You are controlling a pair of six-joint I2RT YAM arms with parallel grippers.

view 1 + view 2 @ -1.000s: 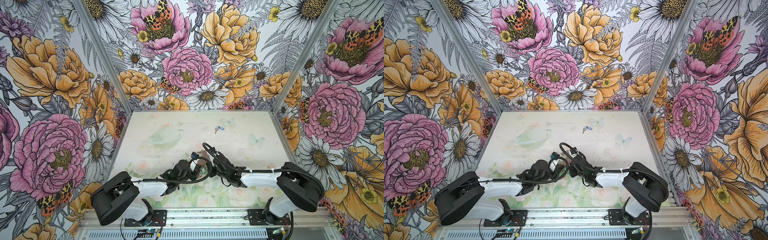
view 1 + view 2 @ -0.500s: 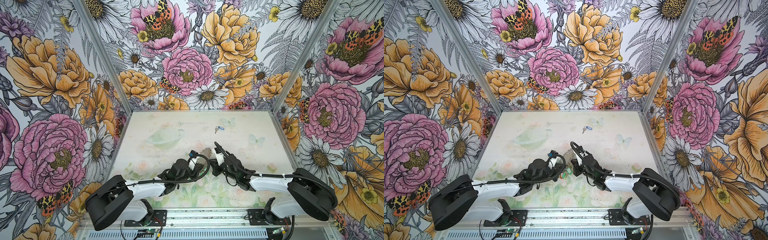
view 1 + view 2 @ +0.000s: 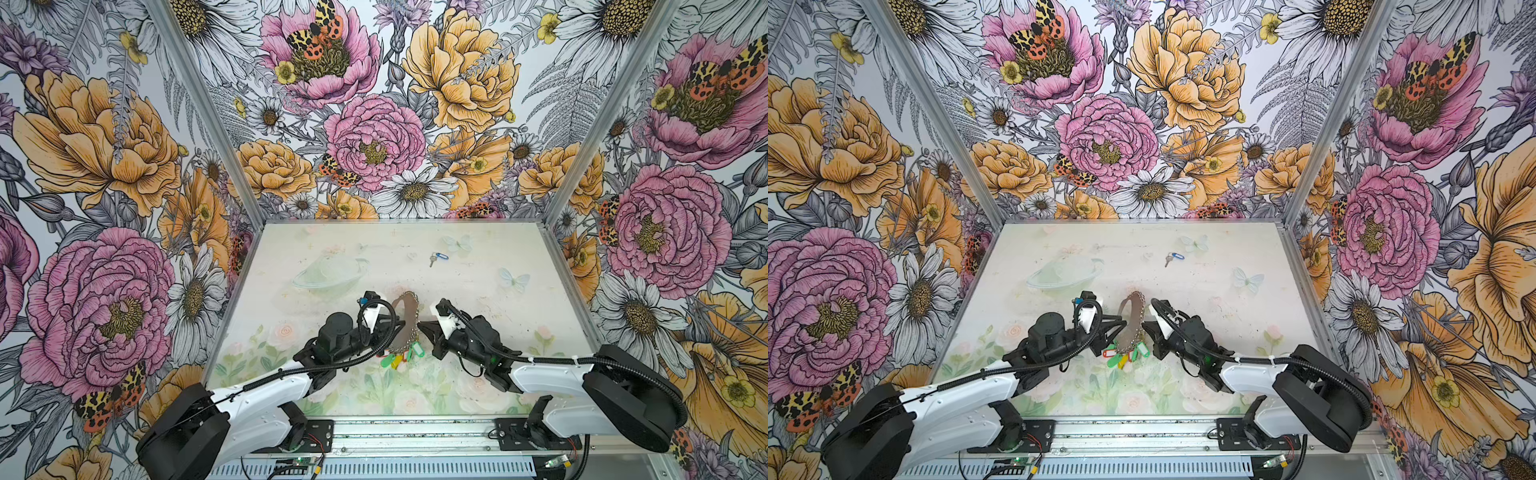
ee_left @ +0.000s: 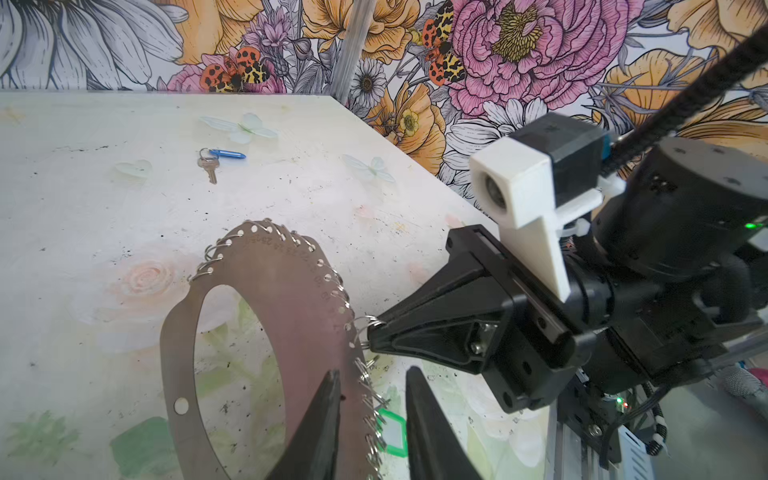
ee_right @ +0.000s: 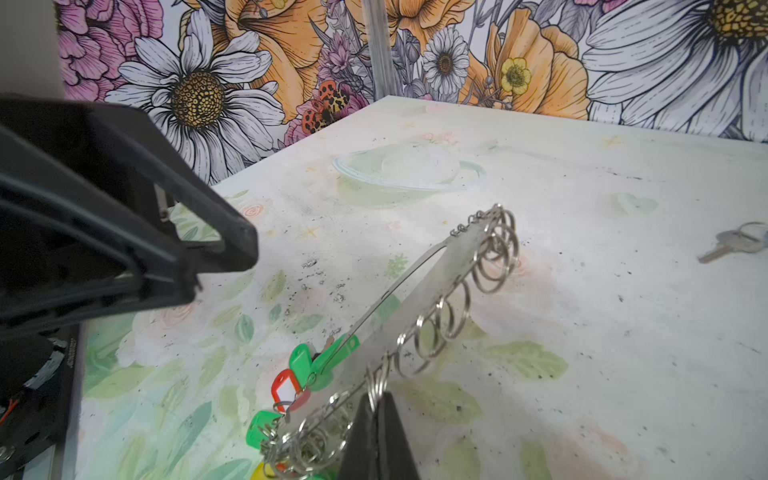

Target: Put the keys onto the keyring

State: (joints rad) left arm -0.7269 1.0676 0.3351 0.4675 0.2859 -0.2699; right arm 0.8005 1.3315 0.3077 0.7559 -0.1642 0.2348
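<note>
Left gripper hanging released, fingers straddling rim of large flat brownish-grey oval keyring, which is tilting up. Right gripper clenching small silver wire ring on that rim. Small silvery key with blue oblong plastic tag lying far back, well apart.

A bunch of green, red and yellow key tags sat near the front middle of the pale, flower-printed surface, speckled with dark marks; floral walls enclosed it on three sides

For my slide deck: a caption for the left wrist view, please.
Right tool pinches a wire ring on the tilted keyring; left tool open near it; blue-tagged key lies apart on the table.
</note>
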